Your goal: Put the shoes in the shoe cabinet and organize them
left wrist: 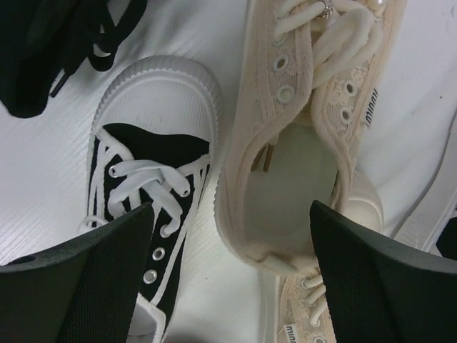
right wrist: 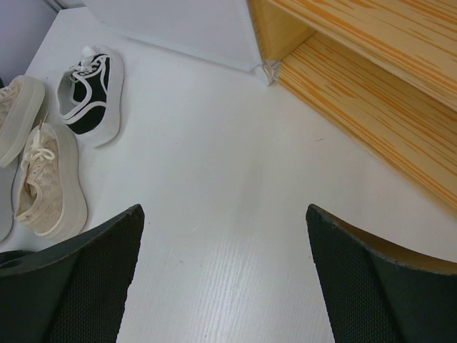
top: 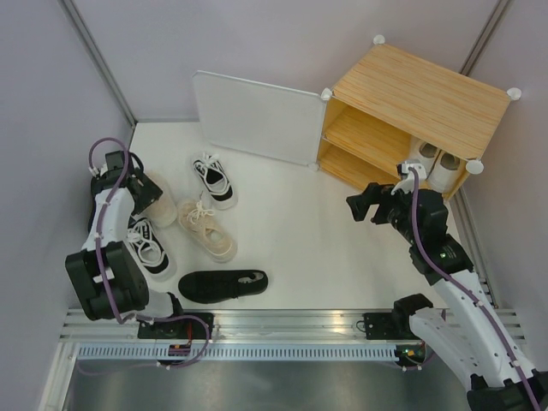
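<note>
The shoe cabinet (top: pixel 424 98) stands at the back right with its white door (top: pixel 248 116) swung open; a white pair (top: pixel 432 164) sits on its upper shelf. On the floor lie two black-and-white sneakers (top: pixel 214 180) (top: pixel 150 248), two cream shoes (top: pixel 207 229) (top: pixel 158 199) and a black shoe (top: pixel 223 284). My left gripper (top: pixel 141 190) is open above a cream shoe's heel (left wrist: pixel 285 207) and a black-and-white sneaker (left wrist: pixel 143 164), holding nothing. My right gripper (top: pixel 364 205) is open and empty over bare floor in front of the cabinet (right wrist: pixel 371 100).
Grey walls close in the left, back and right sides. The open door (right wrist: pixel 178 28) stands upright left of the cabinet mouth. A metal rail (top: pixel 282 330) runs along the near edge. The black shoe (left wrist: pixel 43 50) lies nearer the rail than the left gripper.
</note>
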`<action>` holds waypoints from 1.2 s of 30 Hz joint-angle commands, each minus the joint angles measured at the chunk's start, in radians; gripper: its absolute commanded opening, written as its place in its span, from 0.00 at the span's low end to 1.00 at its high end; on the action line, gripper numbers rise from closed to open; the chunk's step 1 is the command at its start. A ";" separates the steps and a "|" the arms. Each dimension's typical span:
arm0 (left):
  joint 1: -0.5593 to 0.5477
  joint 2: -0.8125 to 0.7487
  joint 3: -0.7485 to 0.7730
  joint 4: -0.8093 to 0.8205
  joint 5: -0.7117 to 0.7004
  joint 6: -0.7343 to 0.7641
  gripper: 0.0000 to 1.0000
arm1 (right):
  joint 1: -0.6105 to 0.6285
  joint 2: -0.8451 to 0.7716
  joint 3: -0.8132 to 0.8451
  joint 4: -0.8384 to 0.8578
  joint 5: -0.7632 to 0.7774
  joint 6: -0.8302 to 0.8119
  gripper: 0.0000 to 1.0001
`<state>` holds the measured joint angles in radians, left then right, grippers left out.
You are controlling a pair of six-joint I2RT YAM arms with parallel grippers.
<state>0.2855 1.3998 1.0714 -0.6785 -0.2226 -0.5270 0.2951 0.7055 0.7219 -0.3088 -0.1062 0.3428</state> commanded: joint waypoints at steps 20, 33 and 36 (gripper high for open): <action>0.052 0.137 0.050 0.096 0.203 -0.001 0.02 | 0.026 0.002 -0.018 0.017 0.060 -0.027 0.98; -0.227 -0.173 0.140 0.059 0.195 0.016 0.02 | 0.029 -0.014 0.011 -0.009 0.082 -0.027 0.98; -0.394 -0.197 0.142 0.051 0.196 -0.010 0.02 | 0.030 -0.037 0.024 -0.021 0.100 -0.019 0.98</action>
<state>0.0067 1.2541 1.1656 -0.6575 -0.0532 -0.5152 0.3191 0.6975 0.7074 -0.3275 -0.0372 0.3260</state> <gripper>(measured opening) 0.033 0.978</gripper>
